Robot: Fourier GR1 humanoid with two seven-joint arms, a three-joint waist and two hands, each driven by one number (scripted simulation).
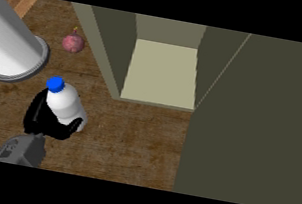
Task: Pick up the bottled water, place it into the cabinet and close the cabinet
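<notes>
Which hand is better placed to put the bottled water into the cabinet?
Probably the left hand: it is curled round the bottled water, left of the open cabinet. No right hand shows in the view.

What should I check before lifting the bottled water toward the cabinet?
1. Robot hand curled round the bottled water: ok.
2. Bottle upright, blue cap on: ok.
3. Cabinet open, light shelf showing: ok.
4. Cabinet door swung clear of the opening: ok.
5. Purple fruit off the path, to the left of the cabinet: ok.
6. Which hand holds, and where the other one is: cannot tell; only one hand shows, plus a grey cylinder at upper left.
</notes>
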